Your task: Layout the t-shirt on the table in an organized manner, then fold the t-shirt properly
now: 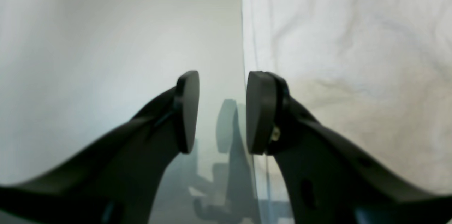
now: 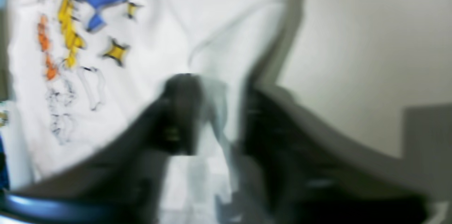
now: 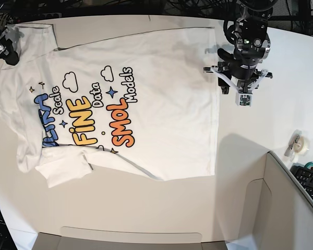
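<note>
The shirt point(image 3: 120, 104) lies print-up and mostly flat on the table point(image 3: 146, 219); layout is nearly complete, no fold is made. The left gripper point(image 1: 222, 111) stands open and empty, hovering above the shirt's hem edge. The right gripper point(image 2: 212, 114) sits at the shirt's collar end with cloth between its jaws; grip uncertain.

"Scale Data Models, FiNE SMOL" on t-shirt point(image 3: 161, 99)
</note>
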`<state>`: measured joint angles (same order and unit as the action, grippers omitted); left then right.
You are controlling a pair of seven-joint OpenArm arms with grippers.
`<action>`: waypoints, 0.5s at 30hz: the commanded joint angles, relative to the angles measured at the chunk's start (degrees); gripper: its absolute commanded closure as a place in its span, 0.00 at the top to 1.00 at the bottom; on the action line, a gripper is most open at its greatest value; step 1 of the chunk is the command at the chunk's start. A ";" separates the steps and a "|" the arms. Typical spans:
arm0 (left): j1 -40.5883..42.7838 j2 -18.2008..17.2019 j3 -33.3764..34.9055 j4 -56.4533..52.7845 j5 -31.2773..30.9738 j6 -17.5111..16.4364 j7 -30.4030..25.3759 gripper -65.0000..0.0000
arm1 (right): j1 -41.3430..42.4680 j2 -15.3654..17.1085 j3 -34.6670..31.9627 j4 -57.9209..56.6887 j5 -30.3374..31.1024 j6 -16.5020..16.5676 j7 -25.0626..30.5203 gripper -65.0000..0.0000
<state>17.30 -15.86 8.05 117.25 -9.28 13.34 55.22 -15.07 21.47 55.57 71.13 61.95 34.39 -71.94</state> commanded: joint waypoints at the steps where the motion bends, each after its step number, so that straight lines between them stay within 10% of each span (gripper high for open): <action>1: -0.20 -0.27 -0.63 1.12 -0.70 0.15 -1.11 0.35 | -0.53 -0.33 -0.41 -0.23 -5.47 0.20 -3.79 0.04; 7: -0.11 -0.10 -13.99 0.86 -21.62 -5.39 0.38 0.35 | 0.17 -1.12 -0.49 -0.14 -8.11 0.20 -2.56 0.00; 15: 0.94 -0.10 -38.96 -8.55 -55.64 -13.92 18.84 0.35 | -0.01 -1.21 -1.29 -0.14 -8.11 0.11 -2.56 0.00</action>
<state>18.37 -15.42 -30.81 107.72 -62.63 -0.91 73.60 -14.39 20.29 54.96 71.35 59.77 34.37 -70.59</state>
